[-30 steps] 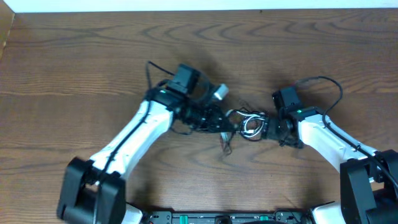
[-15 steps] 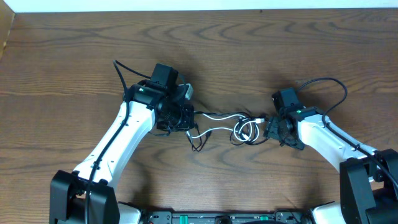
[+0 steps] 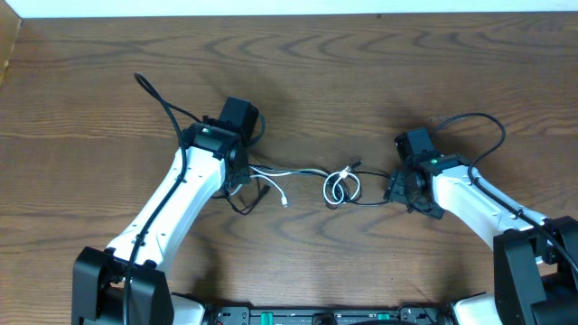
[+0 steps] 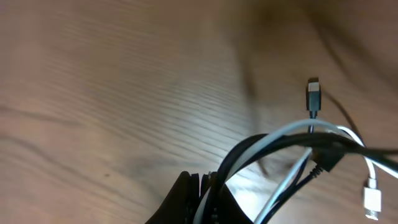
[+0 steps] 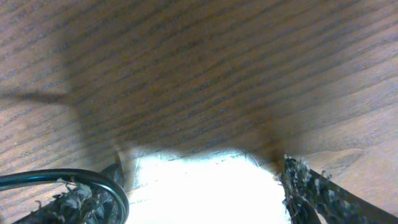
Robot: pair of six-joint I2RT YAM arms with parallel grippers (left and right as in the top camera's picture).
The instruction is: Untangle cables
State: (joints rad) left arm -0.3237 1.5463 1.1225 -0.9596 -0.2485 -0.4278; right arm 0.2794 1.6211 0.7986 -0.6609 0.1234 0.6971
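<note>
The cables (image 3: 340, 187) lie stretched across the middle of the table, with a white loop knotted with black cord at the centre. My left gripper (image 3: 242, 176) is shut on the left ends. In the left wrist view, the white and black cables (image 4: 292, 129) arch out of the closed gripper (image 4: 206, 184), with a black plug (image 4: 313, 96) and a white plug (image 4: 372, 200) hanging free. My right gripper (image 3: 395, 191) stands open at the right end of the tangle. In the right wrist view, a black cord (image 5: 68, 175) curves round its left finger and nothing lies between the fingers (image 5: 308, 186).
Thick black arm cables (image 3: 158, 99) rise behind the left wrist and arc over the right wrist (image 3: 470, 122). The wooden table (image 3: 298, 72) stretches beyond the arms, and a white wall edge runs along the top.
My left arm has drawn back to the left with the cable ends in its grip, pulling the bunched tangle out into a long line. The right arm has stayed in place.
</note>
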